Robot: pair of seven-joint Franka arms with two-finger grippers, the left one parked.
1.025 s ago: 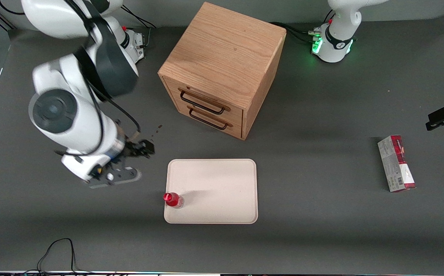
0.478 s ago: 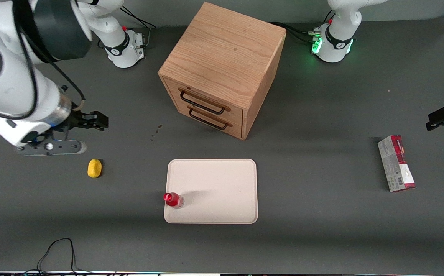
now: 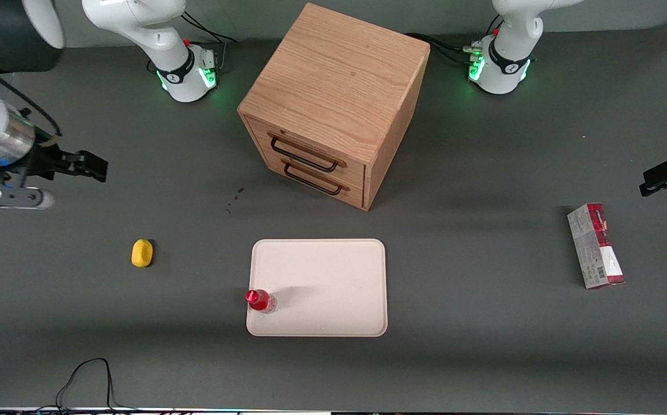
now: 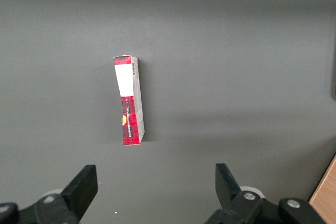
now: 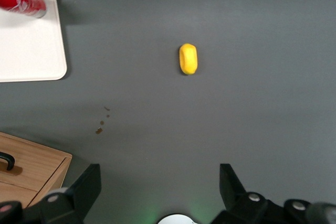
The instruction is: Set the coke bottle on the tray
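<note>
- Gripper point(image 3: 88, 165) hangs above bare table at the working arm's end, 2 fingers point(image 5: 84, 187) spread, grasping nothing.
- Coke bottle point(image 3: 260, 301) stands upright on the tray point(image 3: 333, 271), in a corner near the front camera.

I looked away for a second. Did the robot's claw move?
Yes. The gripper pulled away from the tray, toward the working arm's end.
</note>
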